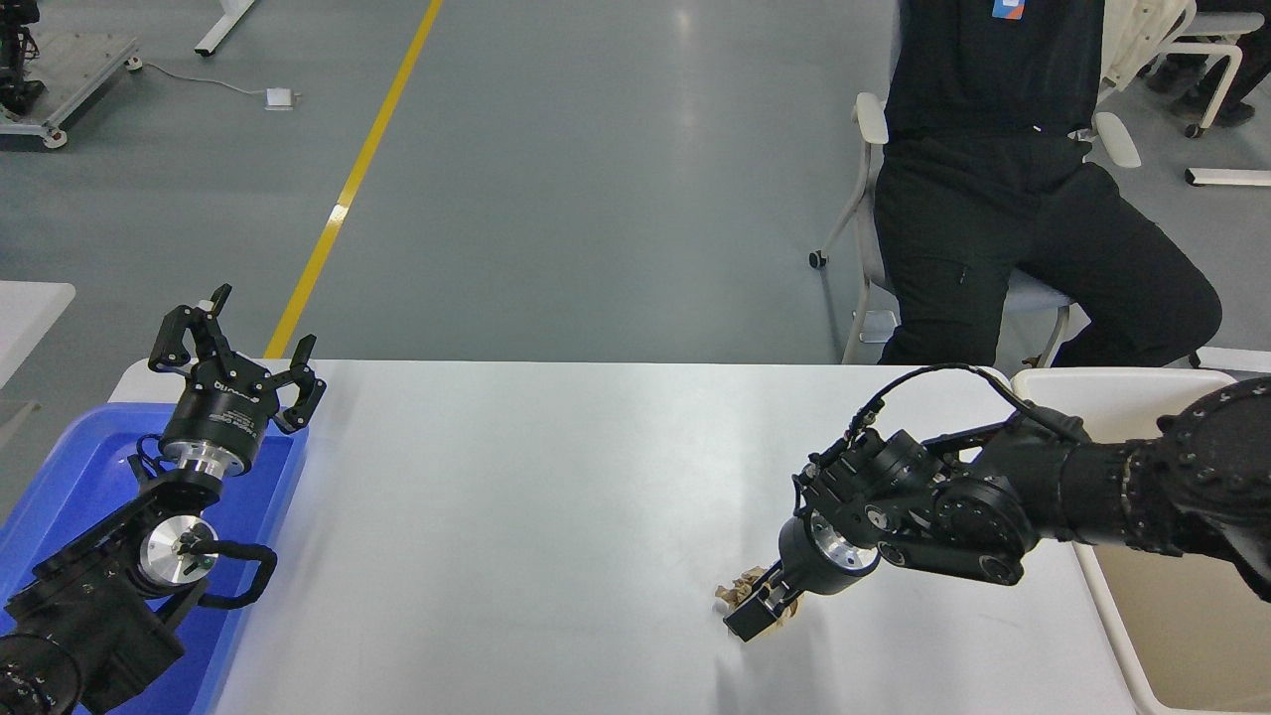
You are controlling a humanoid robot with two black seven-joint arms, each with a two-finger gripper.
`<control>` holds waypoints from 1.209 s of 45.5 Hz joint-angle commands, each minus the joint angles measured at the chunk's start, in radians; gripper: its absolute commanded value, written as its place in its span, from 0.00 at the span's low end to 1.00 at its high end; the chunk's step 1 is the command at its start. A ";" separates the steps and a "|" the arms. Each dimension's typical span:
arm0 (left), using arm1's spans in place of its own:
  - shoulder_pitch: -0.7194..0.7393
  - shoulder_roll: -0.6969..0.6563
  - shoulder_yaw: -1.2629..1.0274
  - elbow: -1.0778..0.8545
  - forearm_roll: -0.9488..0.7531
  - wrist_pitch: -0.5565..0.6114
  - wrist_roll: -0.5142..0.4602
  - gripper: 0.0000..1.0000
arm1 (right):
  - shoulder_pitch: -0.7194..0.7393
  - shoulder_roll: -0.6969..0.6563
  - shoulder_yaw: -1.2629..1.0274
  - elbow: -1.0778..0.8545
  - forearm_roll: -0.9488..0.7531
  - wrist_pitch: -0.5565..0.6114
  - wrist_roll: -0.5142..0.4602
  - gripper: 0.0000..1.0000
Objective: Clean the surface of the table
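The white table surface (516,516) fills the lower half of the head view. A small crumpled wad of brown paper (740,593) lies on it right of centre, near the front. My right gripper (760,608) reaches down from the right and is shut on the paper wad, its fingers covering most of it. My left gripper (233,343) is parked at the far left above the blue tray, its fingers spread open and holding nothing.
A blue plastic tray (70,477) sits at the table's left end under the left arm. A beige rimmed bin (1182,596) stands off the right end. A person in black (1013,199) sits on a chair behind the far right corner.
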 commanded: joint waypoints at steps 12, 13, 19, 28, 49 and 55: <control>0.000 -0.001 0.000 0.000 0.000 0.000 0.000 1.00 | -0.060 0.004 -0.013 -0.077 -0.009 -0.048 0.005 0.62; 0.000 0.000 0.000 0.000 0.000 0.000 0.000 1.00 | -0.060 0.006 -0.014 -0.077 -0.011 -0.047 0.006 0.60; 0.000 0.000 0.000 0.000 0.000 0.000 0.000 1.00 | -0.055 0.004 -0.040 -0.076 -0.013 -0.045 0.025 0.49; 0.000 0.000 0.000 0.000 0.000 0.000 0.000 1.00 | -0.048 0.006 -0.057 -0.070 -0.019 -0.039 0.058 0.13; 0.000 -0.001 0.000 0.000 0.000 0.000 0.000 1.00 | 0.026 -0.022 0.094 -0.056 -0.010 -0.041 0.117 0.00; 0.000 0.000 0.000 0.000 0.000 0.000 0.000 1.00 | 0.084 -0.084 0.216 0.006 0.029 -0.039 0.140 0.00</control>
